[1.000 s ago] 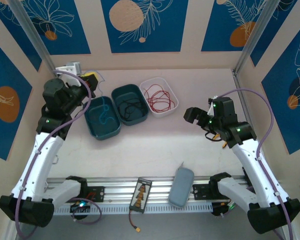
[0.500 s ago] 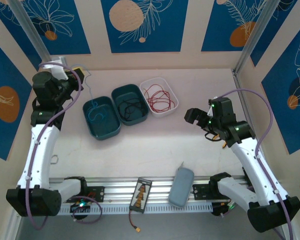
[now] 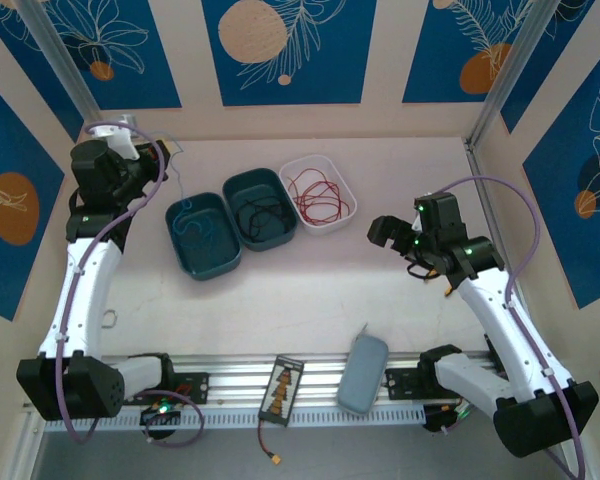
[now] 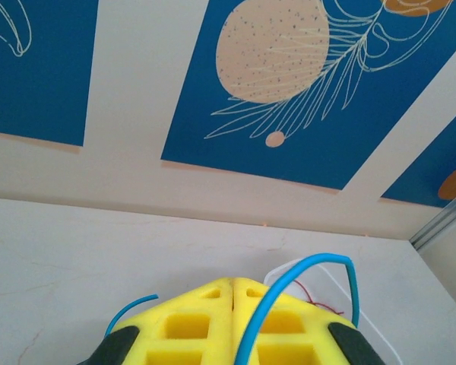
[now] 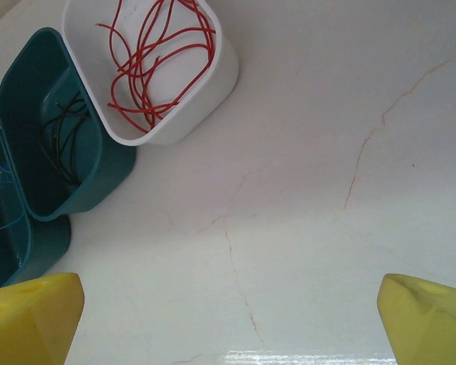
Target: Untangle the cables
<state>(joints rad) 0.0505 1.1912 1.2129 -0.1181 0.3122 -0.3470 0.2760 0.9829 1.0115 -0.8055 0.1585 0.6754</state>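
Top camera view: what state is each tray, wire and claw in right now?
Left gripper: shut, pinching the thin blue wire.
Thin blue wire: raised at one end, the rest in the left teal plastic tray.
Thin black wire: lying loose in the middle teal plastic tray.
Thin red wire: coiled loose in the white plastic tray.
Right gripper: open, empty, above the table.
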